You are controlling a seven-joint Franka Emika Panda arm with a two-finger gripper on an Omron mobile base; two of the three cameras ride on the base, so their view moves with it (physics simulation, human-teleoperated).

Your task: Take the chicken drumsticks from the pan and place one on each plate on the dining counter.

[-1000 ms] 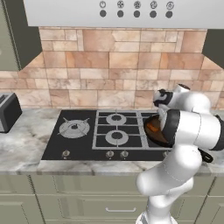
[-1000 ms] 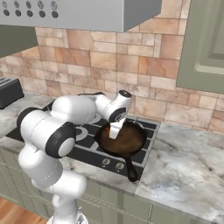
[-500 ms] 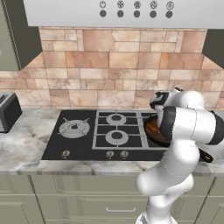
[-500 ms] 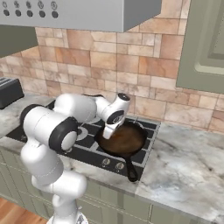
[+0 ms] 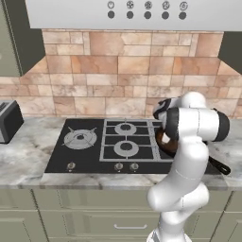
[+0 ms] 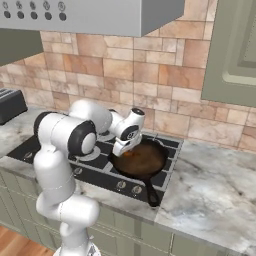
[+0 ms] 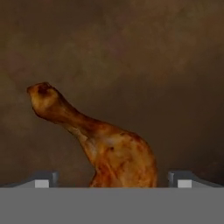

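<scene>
Tool lower into pan since earlier frame; fingers spread, straddling drumstick at hand view's 6 o'clock, bone toward 10. Advice: centre on meaty end, close gently.

Tan stone-tile backsplash, grey range hood, marble worktop, grey-green cabinets, toaster far left.

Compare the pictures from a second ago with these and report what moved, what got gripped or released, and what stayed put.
The white arm's two-finger gripper has come down into the round dark frying pan on the black gas hob. Its jaws stand open on either side of an orange-brown chicken drumstick, nothing gripped yet. Pan, hob and dark toaster stayed as they were.
</scene>
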